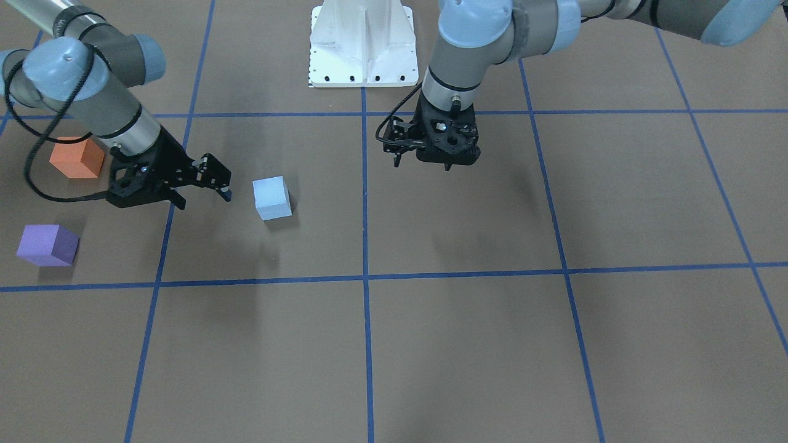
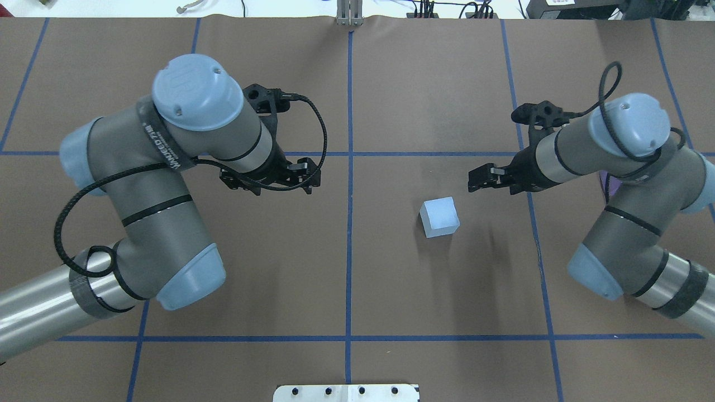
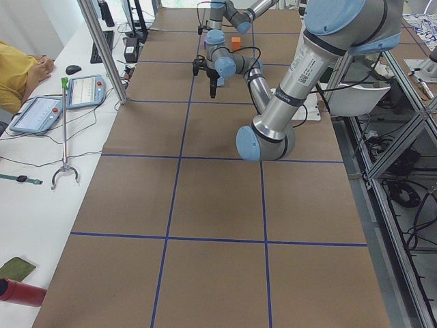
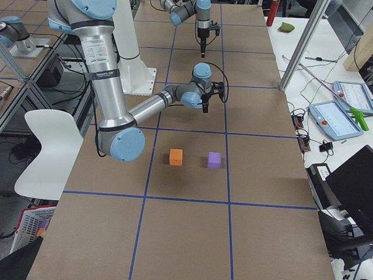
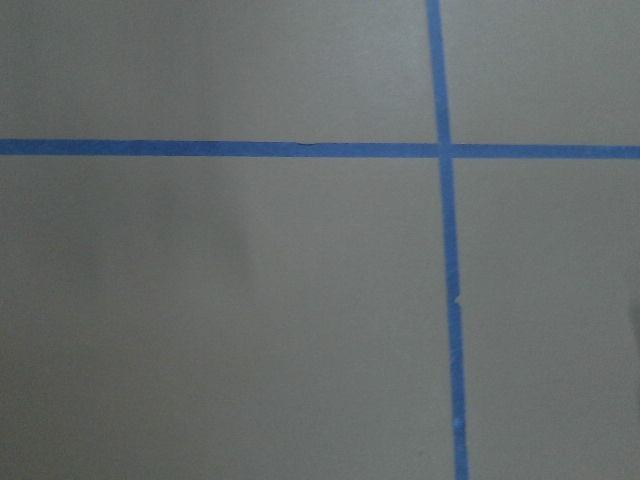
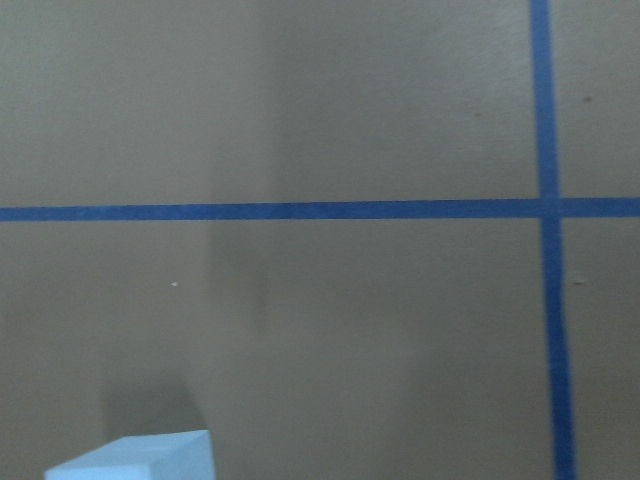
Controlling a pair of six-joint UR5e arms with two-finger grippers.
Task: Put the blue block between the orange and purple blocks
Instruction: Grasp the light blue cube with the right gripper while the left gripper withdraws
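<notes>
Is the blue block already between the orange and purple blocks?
No, in the front-facing view the blue block sits well off to one side of the orange block and the purple block.

Pale blue block (image 1: 271, 197), orange block (image 1: 77, 157), purple block (image 1: 47, 245), brown table (image 1: 468, 344) gridded with blue tape (image 1: 365, 246).

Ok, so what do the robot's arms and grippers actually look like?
Both the left arm and right arm are grey tubes with pale blue joint caps and black rings. The left gripper and right gripper are black and angular. A black cable loops along each arm; a band on the left carries white lettering.
</notes>
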